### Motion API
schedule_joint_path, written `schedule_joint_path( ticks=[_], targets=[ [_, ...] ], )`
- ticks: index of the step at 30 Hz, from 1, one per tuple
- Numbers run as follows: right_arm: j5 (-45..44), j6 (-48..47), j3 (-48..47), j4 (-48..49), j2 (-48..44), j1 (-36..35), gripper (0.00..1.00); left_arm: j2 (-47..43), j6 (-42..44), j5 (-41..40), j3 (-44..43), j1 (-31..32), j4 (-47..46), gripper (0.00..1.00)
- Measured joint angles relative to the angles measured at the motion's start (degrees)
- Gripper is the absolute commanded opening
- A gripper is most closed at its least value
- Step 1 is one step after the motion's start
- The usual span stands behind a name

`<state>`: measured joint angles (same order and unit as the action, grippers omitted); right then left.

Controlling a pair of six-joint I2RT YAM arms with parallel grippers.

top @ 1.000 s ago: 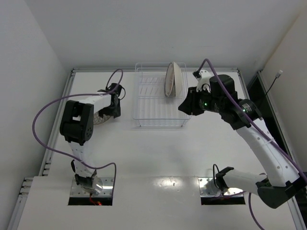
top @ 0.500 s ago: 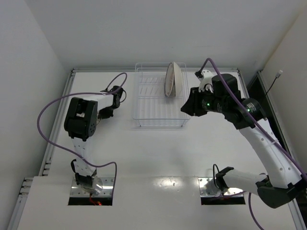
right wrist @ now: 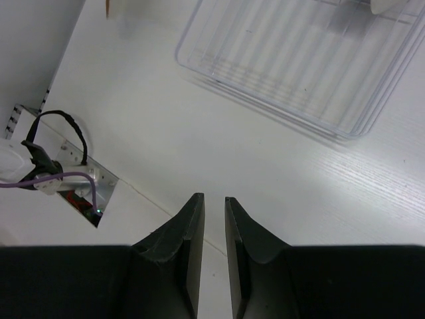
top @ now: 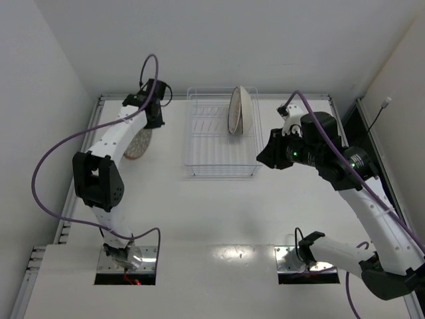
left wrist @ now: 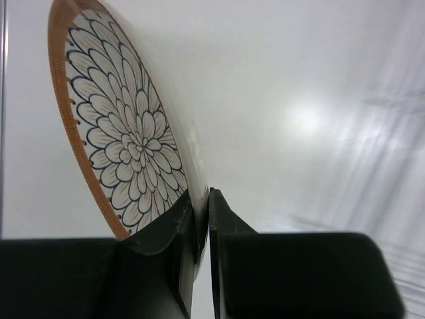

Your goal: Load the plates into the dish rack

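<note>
The left claw (left wrist: 201,196) is clamped on the rim of a brown-rimmed petal-pattern plate (left wrist: 126,133), one finger on the patterned face and one on the cream back. A rim grip like this keeps the plate on edge, which is how it has to go between the bars of the dish rack (top: 222,143). From above, that plate (top: 136,145) hangs below the claw at the far left of the table (top: 219,212), well apart from the rack (whether its lower edge touches the table I cannot tell).

Two plates already stand on edge, side by side, in the rack's far right corner, leaning slightly. This leaves the open bars to their left for the next one. A fourth plate does not show in any view.

The left arm is stretched far forward, elbow low and wrist up near the table's back edge. The right arm is bent and held high, just right of the rack. Its claw (right wrist: 214,199) points down at bare table near the rack's corner, the fingers drawn almost together with nothing between them (standing by, I judge).
</note>
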<state>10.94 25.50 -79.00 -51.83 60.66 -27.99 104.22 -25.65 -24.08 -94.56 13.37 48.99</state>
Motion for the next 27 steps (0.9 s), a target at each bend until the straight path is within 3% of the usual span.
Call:
schedule_joint_path(
  ticks=[5,10,14,21,27],
  targets=[
    [-0.3,0.0,0.9,-0.1,-1.0,0.0,0.16,-3.9,-3.2,8.6,-12.4,0.7,-2.1,0.0],
    [-1.4,-0.4,1.4,-1.0,-3.3,0.0,0.16,-12.2,-6.9,22.6,-12.7,-1.2,-8.5,0.0],
    [-3.0,-1.4,1.5,-1.4,-5.3,0.0,0.16,-13.6,-12.1,34.9,-10.6,-2.3,-21.2,0.0],
    [-6.9,-3.5,2.1,-3.1,-7.1,0.0,0.16,-6.0,-26.2,49.9,-5.5,-1.4,-46.8,0.0],
    [-10.5,-5.1,3.6,-4.8,-8.3,0.0,0.16,6.5,-33.6,53.7,-7.4,1.4,-58.6,0.0]
  ],
)
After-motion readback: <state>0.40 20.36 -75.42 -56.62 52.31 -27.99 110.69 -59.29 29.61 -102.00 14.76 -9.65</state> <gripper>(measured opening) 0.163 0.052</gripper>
